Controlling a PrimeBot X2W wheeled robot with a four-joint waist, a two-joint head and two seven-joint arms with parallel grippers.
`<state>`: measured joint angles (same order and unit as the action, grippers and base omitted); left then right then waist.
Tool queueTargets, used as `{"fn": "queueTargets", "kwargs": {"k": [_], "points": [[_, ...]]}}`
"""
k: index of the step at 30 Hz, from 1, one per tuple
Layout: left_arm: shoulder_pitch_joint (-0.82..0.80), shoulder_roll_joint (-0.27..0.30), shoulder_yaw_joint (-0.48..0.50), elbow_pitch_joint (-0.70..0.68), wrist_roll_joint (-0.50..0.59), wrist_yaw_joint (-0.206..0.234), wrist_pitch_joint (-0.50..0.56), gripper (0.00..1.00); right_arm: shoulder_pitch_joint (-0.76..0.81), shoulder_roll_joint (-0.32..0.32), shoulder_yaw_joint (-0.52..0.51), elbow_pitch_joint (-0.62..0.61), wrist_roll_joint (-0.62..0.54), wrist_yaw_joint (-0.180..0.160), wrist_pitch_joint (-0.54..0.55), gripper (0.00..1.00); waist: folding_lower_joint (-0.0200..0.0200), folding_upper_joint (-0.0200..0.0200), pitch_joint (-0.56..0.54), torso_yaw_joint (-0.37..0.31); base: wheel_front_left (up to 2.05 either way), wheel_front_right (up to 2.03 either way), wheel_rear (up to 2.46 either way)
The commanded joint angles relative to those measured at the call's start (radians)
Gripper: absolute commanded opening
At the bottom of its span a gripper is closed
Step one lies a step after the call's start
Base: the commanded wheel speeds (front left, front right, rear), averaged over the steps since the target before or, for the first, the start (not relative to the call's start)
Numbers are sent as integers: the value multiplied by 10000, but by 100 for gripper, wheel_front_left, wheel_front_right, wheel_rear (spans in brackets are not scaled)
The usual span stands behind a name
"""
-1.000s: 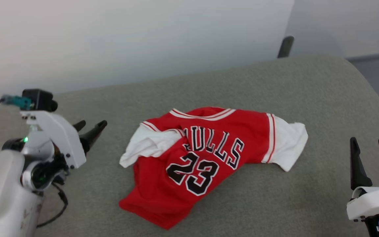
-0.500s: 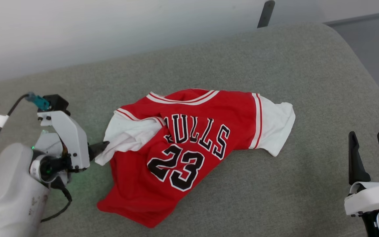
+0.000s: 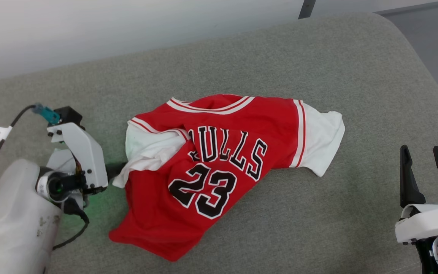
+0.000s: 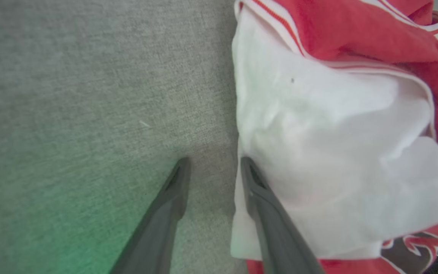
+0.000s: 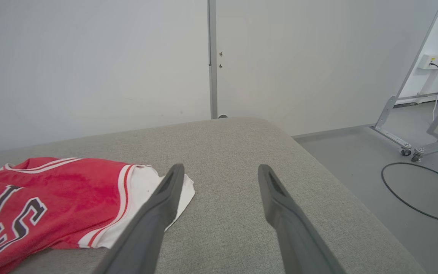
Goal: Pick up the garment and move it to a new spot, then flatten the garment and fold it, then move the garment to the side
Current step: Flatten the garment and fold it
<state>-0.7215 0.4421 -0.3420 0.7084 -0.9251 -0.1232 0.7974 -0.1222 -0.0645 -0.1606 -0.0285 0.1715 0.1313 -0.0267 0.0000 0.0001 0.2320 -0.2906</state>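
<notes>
**One jersey, left fingers at its sleeve**

From the head camera I counted one garment (image 3: 219,160), a red "BULLS" 23 jersey with two white sleeves. It lay crumpled mid-way across the grey upholstered surface (image 3: 318,68). Two grippers were in sight. The left gripper (image 3: 117,168) was mostly hidden behind its own white wrist mount. Only a dark finger stub poked out at the nearer sleeve's edge, so I could not judge its spread from there. The right gripper (image 3: 421,152) stood at the lower right, well apart from the jersey. Its two fingers were spread on nothing, and its body was cut off by the frame.

Along the left wrist, the left gripper (image 4: 214,167) showed both fingers parted, with bare grey surface (image 4: 70,95) between them. One finger lay over the upholstery and the other against the white sleeve's edge. The garment (image 4: 337,152) filled that side, its lettering cut off in the corner. I could not tell whether the fingertip pressed into the cloth.

Along the right wrist, the right gripper (image 5: 221,171) held its fingers wide apart over the bare surface (image 5: 242,152). The garment (image 5: 51,190) ran off the frame's edge, and one finger overlapped its other sleeve.
</notes>
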Motion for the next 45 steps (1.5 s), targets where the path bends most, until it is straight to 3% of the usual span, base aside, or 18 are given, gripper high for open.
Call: {"fn": "queueTargets", "kwargs": {"k": [1, 17, 23, 24, 26, 27, 33, 45], "points": [[270, -317, -116, 236, -234, -31, 279, 0, -139, -2, -28, 49, -23, -10, -73, 100, 0, -1, 43, 12, 0, 0, 0], [-311, 717, -170, -426, 339, 114, -212, 0, 54, 44, -191, 193, -135, -10, -16, 100, 0, -1, -176, 319, 0, 0, 0], [-229, 855, -40, -1146, 179, 181, -242, 0, 113, 42, -183, 256, -115, -10, 30, 100, 0, -1, -376, 464, 0, 0, 0], [-199, 844, -59, -1323, 185, 155, -254, 2, 102, 42, -189, 259, -117, -10, 38, 100, 0, -1, -402, 486, 0, 0, 0], [-97, 860, -188, -1663, 231, 94, -240, 73, 95, 46, -171, 253, -104, -10, 49, 100, 0, -1, -442, 507, 0, 0, 0], [-65, 824, -220, -1785, 191, 101, -213, 100, 95, 47, -164, 259, -90, -10, 59, 100, 0, -1, -458, 510, 0, 0, 0], [183, 708, -550, -2295, 18, 53, 267, 100, 119, 0, -157, 131, -131, -10, 6, 100, 0, -1, -527, 352, 0, 0, 0], [547, 599, -863, -2409, -217, 356, 1136, 100, 309, 69, -377, -202, -37, -10, 38, 100, 0, -1, -254, -219, 0, 0, 0]]}}
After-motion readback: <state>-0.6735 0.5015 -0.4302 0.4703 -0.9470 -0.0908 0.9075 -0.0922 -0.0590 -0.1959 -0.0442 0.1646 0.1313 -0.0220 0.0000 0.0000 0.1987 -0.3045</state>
